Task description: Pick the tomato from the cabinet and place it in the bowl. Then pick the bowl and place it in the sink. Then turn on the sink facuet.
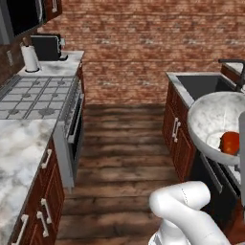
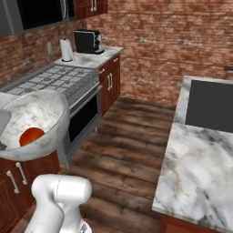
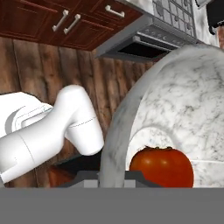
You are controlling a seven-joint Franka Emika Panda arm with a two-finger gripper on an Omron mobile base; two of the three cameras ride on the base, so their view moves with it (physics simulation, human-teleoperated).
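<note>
Tomato [image 1: 230, 142], small, round and red-orange, is sitting inside the wide marble-grey bowl [image 1: 210, 115], which I am carrying tilted in the air above the wooden floor, so I judge the second step is in hand. My fingers are pinching the bowl's rim. Next I am needing to swing right to the black rectangular sink [image 1: 203, 85] and lower it level.

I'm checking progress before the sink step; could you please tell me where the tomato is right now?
The tomato lies inside the marbled bowl, low against its wall. In the left base view the bowl is raised at the right, just short of the black sink.
</note>
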